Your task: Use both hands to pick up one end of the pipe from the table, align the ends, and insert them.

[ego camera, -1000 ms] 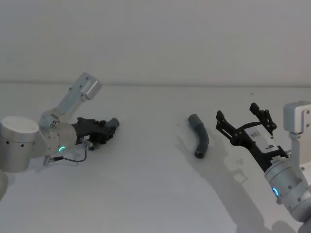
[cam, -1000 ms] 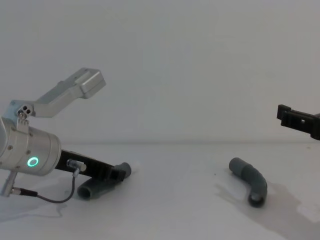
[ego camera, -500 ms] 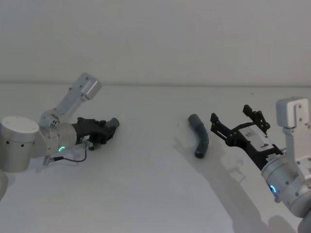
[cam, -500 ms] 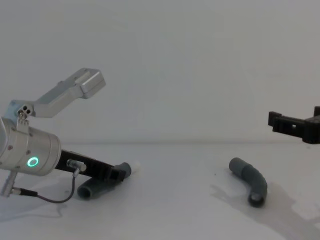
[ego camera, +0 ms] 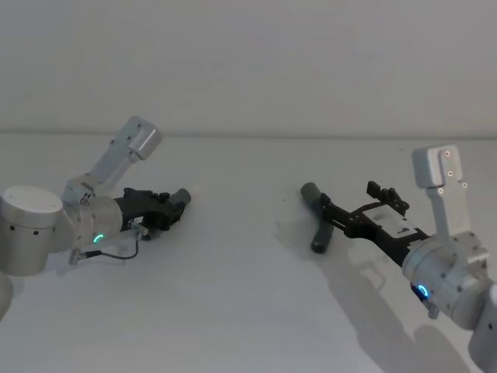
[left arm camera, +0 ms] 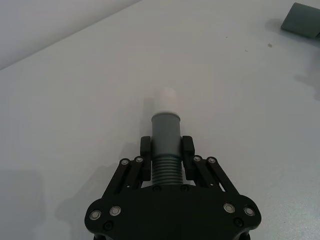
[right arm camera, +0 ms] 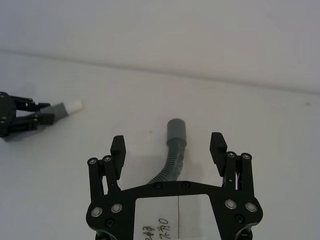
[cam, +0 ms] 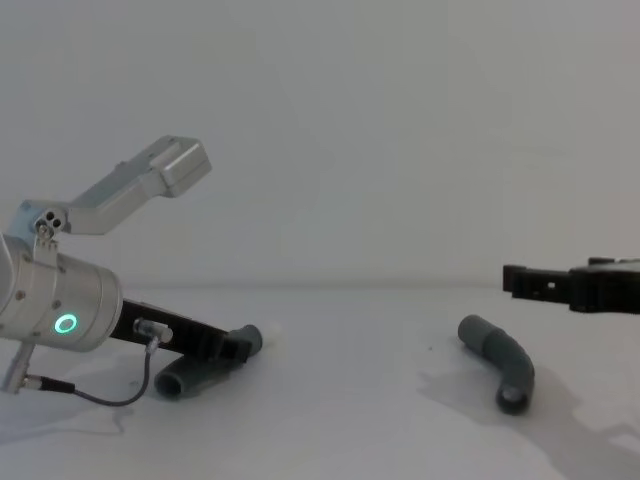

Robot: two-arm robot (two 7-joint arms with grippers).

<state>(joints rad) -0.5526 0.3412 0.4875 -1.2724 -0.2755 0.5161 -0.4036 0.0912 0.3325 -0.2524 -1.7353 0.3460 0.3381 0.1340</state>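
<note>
Nearest the robot, right side: right claw [right arm camera: 168,144] reaches forward and low, fingers spread wide, gripping nothing. The right wrist view puts the right pipe piece [cam: 503,358] between the two fingers, ribbed bend roughly centred, far cuff [right arm camera: 176,129] poking out beyond the tips. The chest view shows the claw above the piece, not touching: a hover, not a grasp.

The piece lies flat on the white counter [ego camera: 233,311], bent, one open mouth facing the robot.

Left side, about as far out: left claw [left arm camera: 166,146] pressed in on the left pipe piece [cam: 185,380], pinching the ribs just behind the cuff. Pale tip [left arm camera: 165,98] sticks out past the fingers, toward the middle of the counter. The lower cuff rests on the surface or just over it; cannot tell which.

The two pieces are well apart.

Step in hand, as I read it: the right-hand pickup. To do it well — come straight down with the ribs centred, so both fingers meet the hose together. A bent piece will likely roll or pivot if one finger lands first. Pinch close behind the far cuff rather than mid-bend, leaving that mouth clear with little overhang, so it can be aimed at the pale tip. Lift only once the pinch is firm.
</note>
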